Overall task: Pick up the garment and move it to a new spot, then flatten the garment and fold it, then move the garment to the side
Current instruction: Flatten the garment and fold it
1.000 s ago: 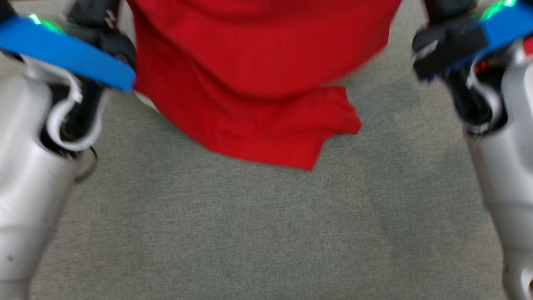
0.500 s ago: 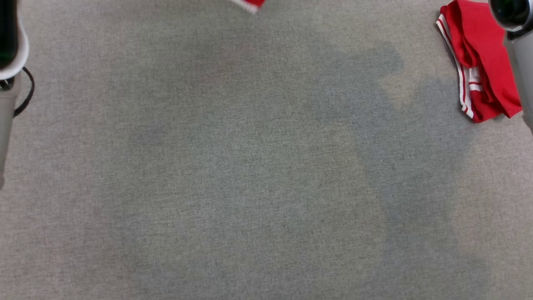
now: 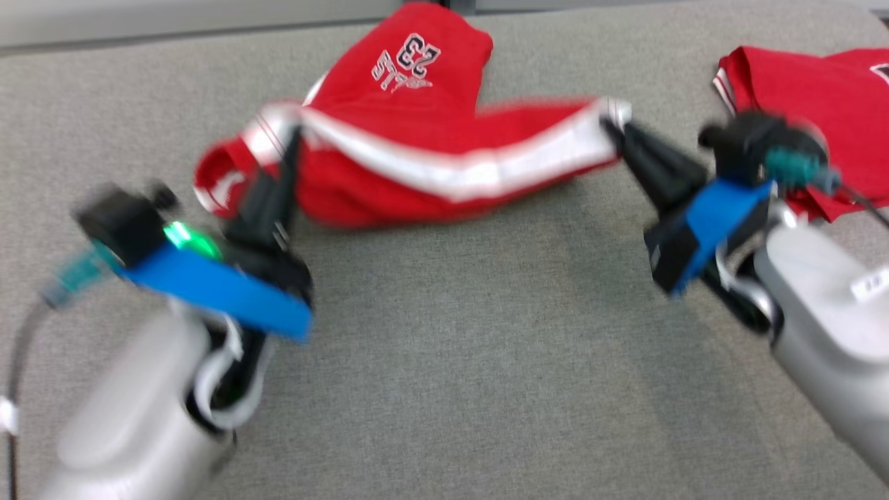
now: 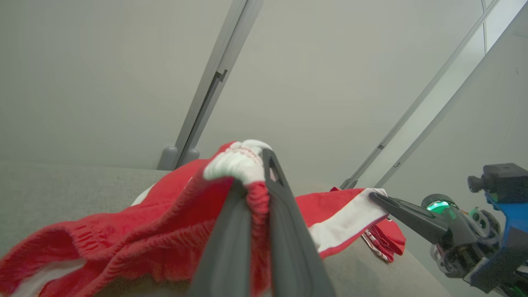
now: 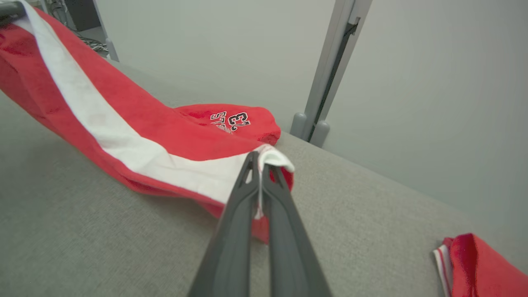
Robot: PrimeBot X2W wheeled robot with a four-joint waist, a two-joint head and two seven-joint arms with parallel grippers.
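Observation:
The garment [image 3: 410, 149] is a pair of red shorts with a white band and a "23" print, stretched across the far half of the grey table [image 3: 444, 347]. My left gripper [image 3: 288, 142] is shut on the band's left end, bunched red and white cloth [image 4: 243, 165] squeezed between its fingers. My right gripper [image 3: 615, 125] is shut on the band's right end [image 5: 270, 159]. The cloth sags between them, and its printed part [image 5: 231, 119] lies on the table behind. In the left wrist view the right gripper [image 4: 377, 197] pinches the white corner.
A second red garment [image 3: 812, 90] with white stripes lies at the far right of the table, behind my right wrist; a corner of it [image 5: 474, 260] appears in the right wrist view. Grey wall panels and a post [image 5: 326, 78] stand behind the table's far edge.
The head camera has swung a lot between frames. The garment, earlier hanging close in front of the camera, is now stretched low over the table's far half, held at both ends.

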